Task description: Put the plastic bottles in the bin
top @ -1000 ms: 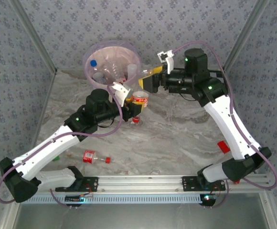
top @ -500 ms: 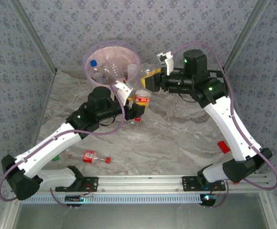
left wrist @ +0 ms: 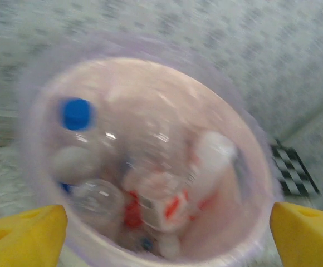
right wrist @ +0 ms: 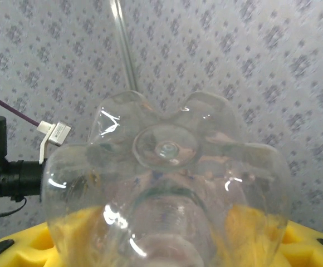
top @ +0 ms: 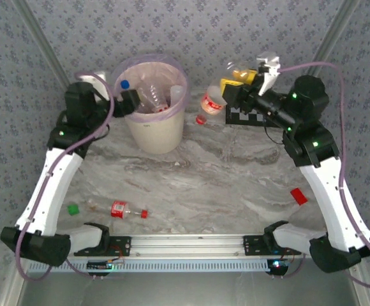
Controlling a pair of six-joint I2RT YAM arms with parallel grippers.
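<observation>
I am holding my left hand [top: 131, 101] spread open at the left rim of the bin [top: 154, 131], looking in at the heaped bottles [left wrist: 150, 189] sitting inside; my right hand [top: 237, 86] is gripping a clear bottle [right wrist: 167, 183] above the checkerboard [top: 247, 116]; a red-capped bottle [top: 118, 208] is lying near the front rail, a green cap [top: 73, 208] near it, a red block [top: 298, 196] sitting well apart on the right.

Checkerboard [top: 239, 116] (partly hidden), green block [top: 73, 208], red block [top: 298, 196]; marbled table [top: 236, 178]
</observation>
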